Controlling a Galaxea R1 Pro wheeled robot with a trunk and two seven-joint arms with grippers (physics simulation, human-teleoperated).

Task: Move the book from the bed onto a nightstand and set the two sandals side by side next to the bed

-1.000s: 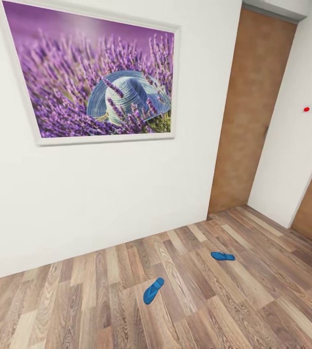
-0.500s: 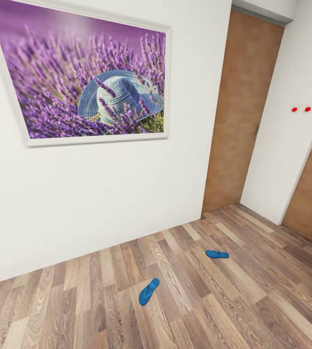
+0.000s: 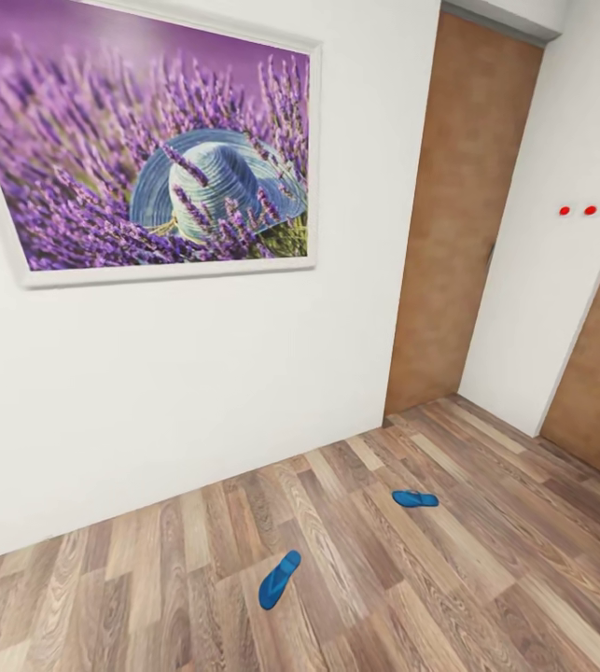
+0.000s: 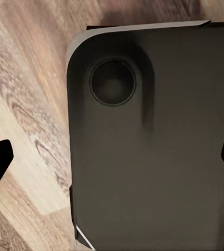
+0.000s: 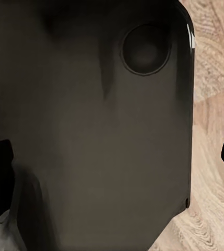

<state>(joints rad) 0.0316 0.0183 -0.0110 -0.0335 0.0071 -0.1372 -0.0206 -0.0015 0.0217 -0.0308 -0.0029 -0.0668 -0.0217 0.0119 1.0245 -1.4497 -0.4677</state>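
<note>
Both blue sandals lie apart on the wood-plank floor [image 3: 486, 597] ahead of the robot: the nearer sandal [image 3: 279, 579] has its long axis running diagonally away toward the white wall [image 3: 197, 392], and the farther sandal [image 3: 415, 499] lies roughly crosswise, nearer the brown door [image 3: 458, 215]. The left gripper [image 4: 112, 157] and the right gripper [image 5: 117, 151] hang down over the robot's dark base [image 4: 154, 157], well short of either sandal, fingertips spread wide at the frame edges with nothing between them. By my reckoning the nearer sandal lies ahead and about midway between the arms, so neither is clearly closer and the base must roll forward before any reach.
</note>
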